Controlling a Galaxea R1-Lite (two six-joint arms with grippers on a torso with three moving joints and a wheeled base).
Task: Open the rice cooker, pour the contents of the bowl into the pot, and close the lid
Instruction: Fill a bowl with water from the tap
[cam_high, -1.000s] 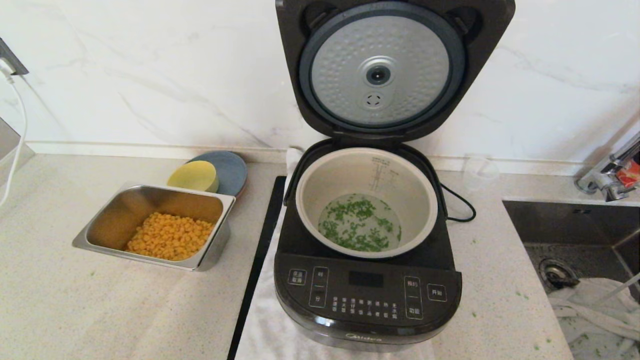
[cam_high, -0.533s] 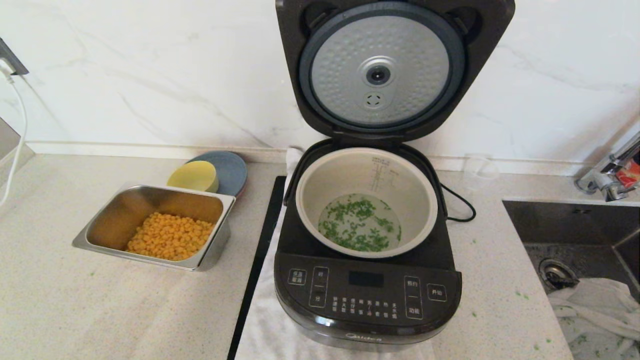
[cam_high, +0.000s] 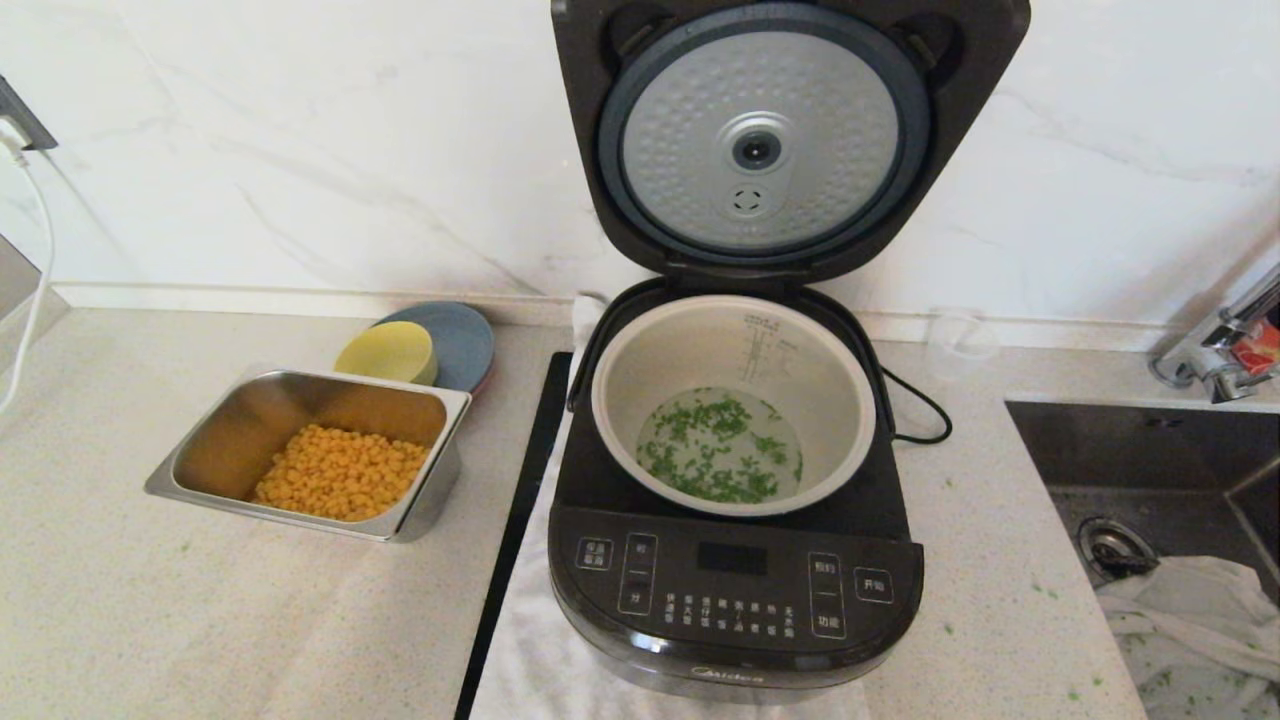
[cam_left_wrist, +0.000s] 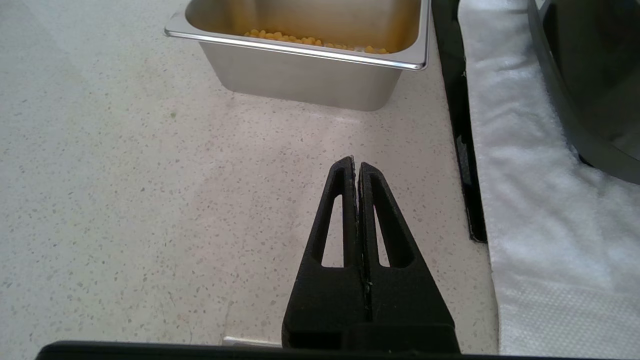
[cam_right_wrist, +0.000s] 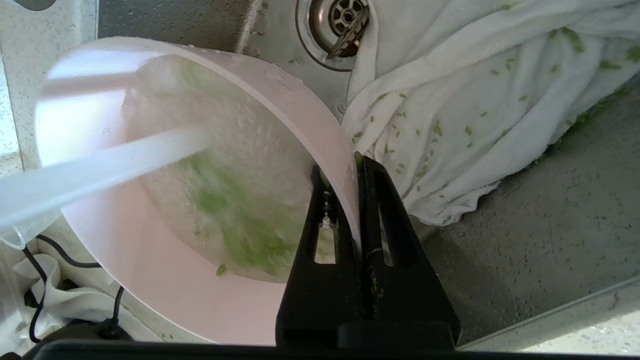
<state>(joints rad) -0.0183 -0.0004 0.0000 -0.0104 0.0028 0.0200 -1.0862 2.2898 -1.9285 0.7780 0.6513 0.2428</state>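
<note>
The black rice cooker (cam_high: 735, 590) stands in the middle of the counter with its lid (cam_high: 765, 140) raised upright against the wall. Inside, the grey-beige pot (cam_high: 640, 370) holds water with chopped green bits (cam_high: 720, 450). My right gripper (cam_right_wrist: 345, 167) is out of the head view; the right wrist view shows it over the sink, shut on the rim of the pale pink bowl (cam_right_wrist: 150, 280). A stream of water (cam_right_wrist: 100, 170) runs into the bowl, swirling green contents (cam_right_wrist: 240, 225). My left gripper (cam_left_wrist: 354, 162) hovers shut and empty over the counter.
A steel tray of corn (cam_high: 200, 450) sits left of the cooker, with a yellow bowl (cam_high: 385, 352) and blue plate (cam_high: 465, 340) behind it. At the right are the sink (cam_high: 1130, 450), a faucet (cam_high: 1215, 350) and a white cloth (cam_right_wrist: 475, 100) speckled with green.
A pale streak over the sink at the head view's lower right edge has gone. The cooker, pot and tray have not moved.
</note>
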